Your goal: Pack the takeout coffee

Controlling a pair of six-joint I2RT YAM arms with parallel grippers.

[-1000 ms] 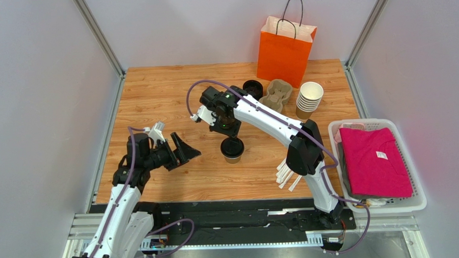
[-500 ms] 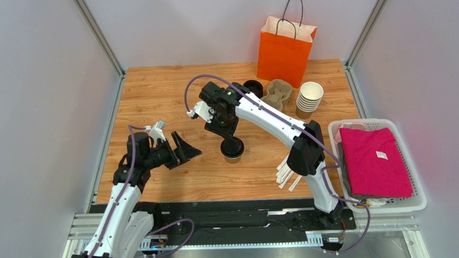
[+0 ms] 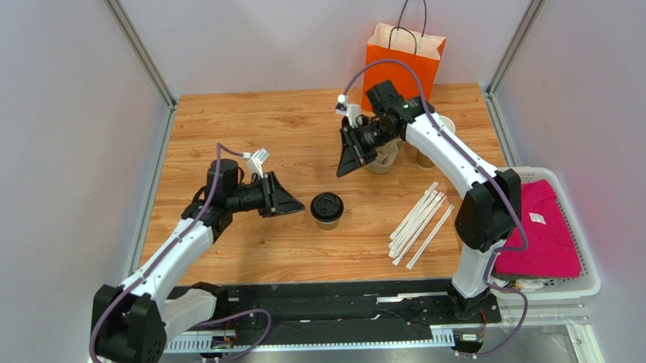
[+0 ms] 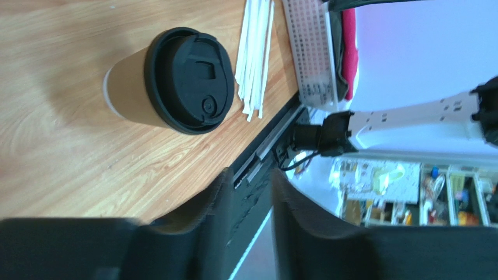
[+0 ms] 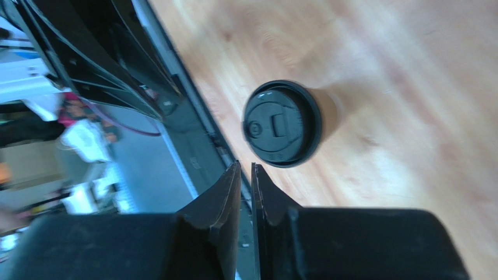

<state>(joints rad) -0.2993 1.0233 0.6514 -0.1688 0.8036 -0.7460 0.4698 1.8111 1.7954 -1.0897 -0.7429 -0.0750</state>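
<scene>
The takeout coffee (image 3: 327, 209), a tan paper cup with a black lid, stands upright near the middle of the wooden table. My left gripper (image 3: 297, 205) is just left of it, fingers pointing at the cup but not touching. In the left wrist view the cup (image 4: 169, 81) lies beyond the left gripper (image 4: 252, 175), whose jaws stand a narrow gap apart with nothing between them. My right gripper (image 3: 343, 164) hangs above the table near the cup. In the right wrist view, the right gripper (image 5: 246, 166) is nearly shut and empty, with the lid (image 5: 282, 123) ahead of it.
An orange paper bag (image 3: 400, 59) stands upright at the back. A stack of lidless cups (image 3: 428, 157) sits behind the right arm. White straws (image 3: 418, 224) lie right of the coffee. A white basket (image 3: 580, 281) with a pink shirt (image 3: 541, 229) sits at the right edge.
The right arm left the cup's top and rose. The left arm reached in toward the cup, its jaws narrowing. The cup stayed put.
</scene>
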